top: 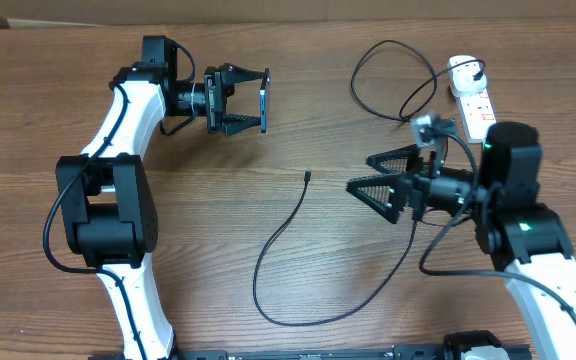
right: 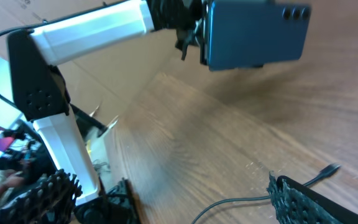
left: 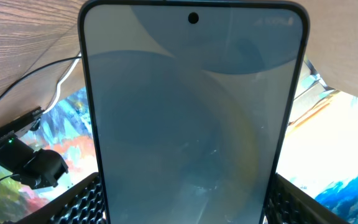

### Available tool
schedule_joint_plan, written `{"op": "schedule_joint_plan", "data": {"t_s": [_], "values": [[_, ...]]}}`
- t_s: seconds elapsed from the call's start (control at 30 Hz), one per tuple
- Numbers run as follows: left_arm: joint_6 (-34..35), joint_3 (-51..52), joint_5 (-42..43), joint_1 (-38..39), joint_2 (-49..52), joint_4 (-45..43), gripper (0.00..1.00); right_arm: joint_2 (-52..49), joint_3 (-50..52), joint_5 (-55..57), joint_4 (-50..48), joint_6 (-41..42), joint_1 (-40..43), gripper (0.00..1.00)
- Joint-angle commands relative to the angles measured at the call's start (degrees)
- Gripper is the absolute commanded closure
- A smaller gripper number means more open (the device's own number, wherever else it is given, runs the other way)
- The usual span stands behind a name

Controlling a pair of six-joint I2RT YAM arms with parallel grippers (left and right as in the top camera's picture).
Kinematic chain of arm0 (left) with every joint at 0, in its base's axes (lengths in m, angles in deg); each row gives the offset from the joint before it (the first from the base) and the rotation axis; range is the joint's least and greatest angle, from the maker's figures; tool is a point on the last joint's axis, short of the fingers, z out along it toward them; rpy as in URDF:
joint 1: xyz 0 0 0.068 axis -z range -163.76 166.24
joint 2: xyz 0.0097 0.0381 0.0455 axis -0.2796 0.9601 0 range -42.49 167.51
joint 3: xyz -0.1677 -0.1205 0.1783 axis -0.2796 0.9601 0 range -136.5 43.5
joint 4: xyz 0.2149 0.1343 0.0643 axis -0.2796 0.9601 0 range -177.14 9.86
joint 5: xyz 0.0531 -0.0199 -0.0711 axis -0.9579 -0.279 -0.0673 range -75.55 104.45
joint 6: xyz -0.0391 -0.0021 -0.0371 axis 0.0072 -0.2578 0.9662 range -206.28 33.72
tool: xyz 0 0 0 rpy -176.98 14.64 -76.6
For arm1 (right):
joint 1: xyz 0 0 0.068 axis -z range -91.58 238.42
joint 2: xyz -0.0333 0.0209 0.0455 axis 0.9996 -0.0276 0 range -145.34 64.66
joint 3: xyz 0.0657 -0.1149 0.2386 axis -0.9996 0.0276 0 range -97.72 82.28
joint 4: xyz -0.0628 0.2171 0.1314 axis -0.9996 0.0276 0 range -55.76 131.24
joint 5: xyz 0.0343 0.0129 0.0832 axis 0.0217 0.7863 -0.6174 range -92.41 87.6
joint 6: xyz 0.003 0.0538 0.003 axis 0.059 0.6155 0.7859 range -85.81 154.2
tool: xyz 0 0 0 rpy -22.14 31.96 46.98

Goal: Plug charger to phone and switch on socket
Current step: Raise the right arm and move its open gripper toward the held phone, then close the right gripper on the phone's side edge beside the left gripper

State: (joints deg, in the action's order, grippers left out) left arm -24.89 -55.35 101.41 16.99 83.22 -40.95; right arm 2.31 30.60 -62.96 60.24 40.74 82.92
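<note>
Left gripper pinches the slim black-edged smartphone with pale blue screen by its long edges, clear of the brown wooden table. Overhead it shows edge-on; in the left wrist view its long axis runs upward, camera hole at top. Thin black charger cable lies mid-table, connector tip pointing to the far side. Right gripper: fingers spread wide, empty. White elongated power strip lies far right

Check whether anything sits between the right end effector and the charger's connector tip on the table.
Nothing visible does. Only bare table lies between the open right end effector and the connector tip. The phone is gripped in the left end effector, well off to the side of that path.
</note>
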Motion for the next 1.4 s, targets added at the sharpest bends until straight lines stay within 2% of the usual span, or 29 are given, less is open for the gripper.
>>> {"op": "schedule_joint_plan", "data": {"t_s": [0.0, 0.2, 0.33, 0.4, 0.5, 0.8, 1.03, 1.2, 1.37], "values": [[0.39, -1.84, 1.73, 0.68, 0.17, -0.15, 0.32, -0.63, -1.51, 8.90, -0.59, 5.25, -3.63, 0.00], [0.63, -1.84, -0.74, 1.22, 0.17, -0.15, 0.32, -1.05, -5.35, 34.75, 2.91, 12.00, -12.83, 0.00], [2.29, -1.84, -2.82, 2.34, 0.17, -0.17, 0.32, -3.02, -9.64, 56.48, 8.41, 15.93, -20.15, 0.00], [3.23, -1.84, -3.08, 3.04, 0.17, -0.20, 0.31, -4.37, -11.34, 60.63, 9.40, 16.22, -22.93, 0.00], [4.33, -1.84, -3.08, 3.78, 0.17, -0.83, 0.31, -6.47, -12.81, 60.96, 7.85, 17.44, -25.53, 0.00], [5.99, -1.84, -3.76, 4.20, 0.17, -2.10, 0.32, -10.01, -12.85, 59.89, -0.66, 19.17, -26.58, 0.00], [7.65, -1.84, -7.43, 4.87, 0.17, -2.16, 0.31, -10.67, -12.85, 67.23, -3.72, 19.15, -30.56, 0.00], [8.96, -1.84, -8.20, 5.97, 0.17, -3.87, 0.31, -14.51, -16.06, 62.95, 1.01, 19.04, -31.41, 0.00], [10.71, -1.84, -9.01, 6.45, 0.17, -6.12, 0.32, -19.65, -25.59, 63.06, 10.71, 18.71, -31.41, 0.00]]}}
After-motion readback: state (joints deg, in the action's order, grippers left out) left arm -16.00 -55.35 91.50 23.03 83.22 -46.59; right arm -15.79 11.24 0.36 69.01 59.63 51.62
